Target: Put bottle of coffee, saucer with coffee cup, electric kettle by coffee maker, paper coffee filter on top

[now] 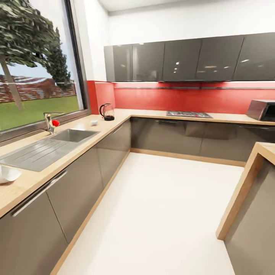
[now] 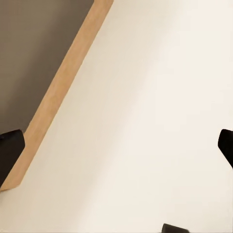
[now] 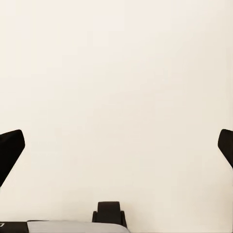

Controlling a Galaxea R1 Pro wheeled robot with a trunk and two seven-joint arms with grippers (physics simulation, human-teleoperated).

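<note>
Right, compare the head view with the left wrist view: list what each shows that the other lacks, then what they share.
Head view alone: the electric kettle in the corner of the kitchen countertop, the sink, tap, window, red backsplash and hob. Left wrist view alone: the open left end effector, its dark fingertips spread wide, nothing between. Shared: pale floor and a grey cabinet front with wooden plinth.

Right tool (image 3: 116, 145) spread wide with nothing between, dark fingertips (image 3: 9, 150) at left and right frame edges, plain cream floor (image 3: 116, 73) behind, black mount part at bottom centre
</note>
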